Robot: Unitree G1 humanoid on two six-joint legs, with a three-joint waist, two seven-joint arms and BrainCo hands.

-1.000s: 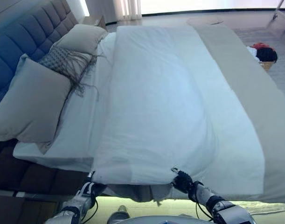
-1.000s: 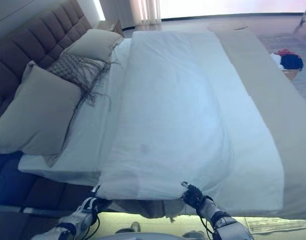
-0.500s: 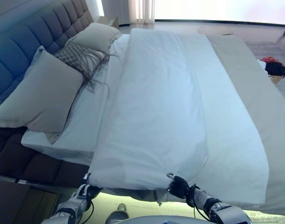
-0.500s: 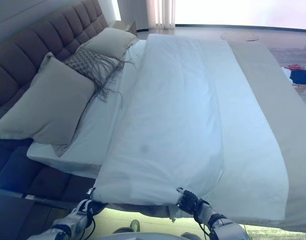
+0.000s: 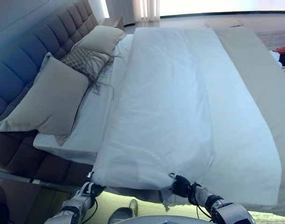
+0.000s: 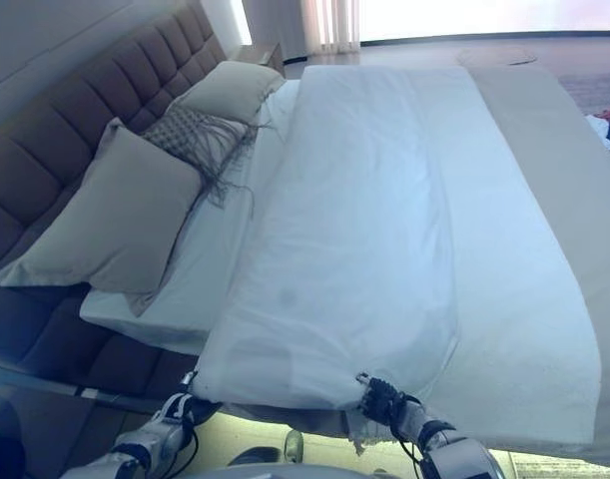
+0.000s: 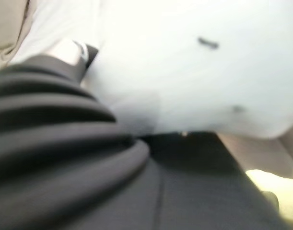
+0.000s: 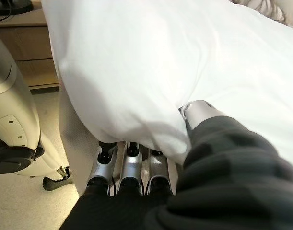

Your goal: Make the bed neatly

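Note:
A white duvet [image 5: 165, 102] lies crosswise over the bed, its near edge hanging at the bedside in front of me. My left hand [image 5: 87, 190] is at the duvet's near left corner; in the left wrist view its thumb [image 7: 69, 50] presses on the white cloth [image 7: 194, 72]. My right hand [image 5: 182, 185] grips the same edge further right. In the right wrist view its fingers [image 8: 129, 167] curl under the duvet [image 8: 151, 62] with the thumb [image 8: 199, 112] on top. A white sheet [image 5: 93, 116] shows between the duvet and the pillows.
A large beige pillow [image 5: 46, 100], a fringed cushion [image 5: 86, 60] and a far pillow [image 5: 102, 37] lean on the tufted headboard [image 5: 25, 56]. A beige cover [image 5: 268, 84] runs along the duvet's right side. A nightstand [image 5: 115, 22] stands at the back. A wheeled beige base [image 8: 17, 139] is near.
The whole picture has shifted, so the camera moved. Both hands keep their hold on the duvet's near edge, and the duvet lies much as before.

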